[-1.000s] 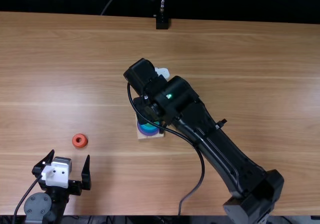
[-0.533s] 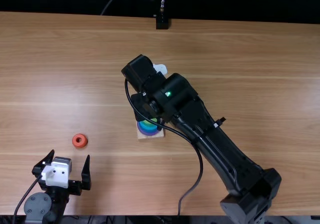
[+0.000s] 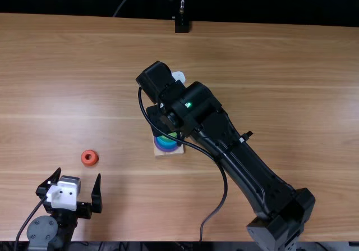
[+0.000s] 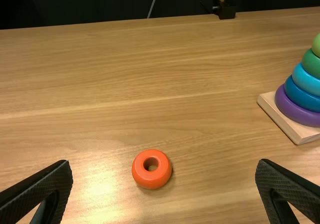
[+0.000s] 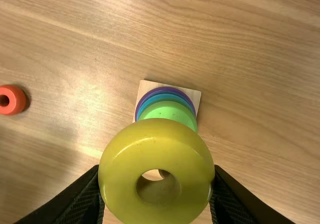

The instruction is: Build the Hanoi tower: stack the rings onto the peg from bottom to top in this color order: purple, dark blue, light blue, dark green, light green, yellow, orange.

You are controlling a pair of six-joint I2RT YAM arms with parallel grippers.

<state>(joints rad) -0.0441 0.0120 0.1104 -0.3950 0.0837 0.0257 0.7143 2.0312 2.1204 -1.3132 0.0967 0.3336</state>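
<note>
My right gripper (image 3: pixel 160 123) is over the ring stack (image 3: pixel 166 145) in the middle of the table. In the right wrist view, the right gripper (image 5: pixel 156 174) is shut on the yellow ring (image 5: pixel 156 134), held above the light green ring (image 5: pixel 169 112). Purple, dark blue, light blue, dark green and light green rings rise in that order on the wooden base (image 4: pixel 282 119). At the near left, my left gripper (image 3: pixel 78 173) stands open; in its wrist view, the left gripper (image 4: pixel 164 166) has the orange ring (image 4: pixel 141 176) lying on the table beyond its fingers.
The right arm (image 3: pixel 247 161) stretches diagonally from the near right across the wooden table (image 3: pixel 269 65), its cable looping beside it. A black mount (image 3: pixel 182 25) stands at the table's far edge.
The right arm has shifted slightly toward the far side and left, uncovering more of the stack in the top view. The left arm and the orange ring have kept still.
</note>
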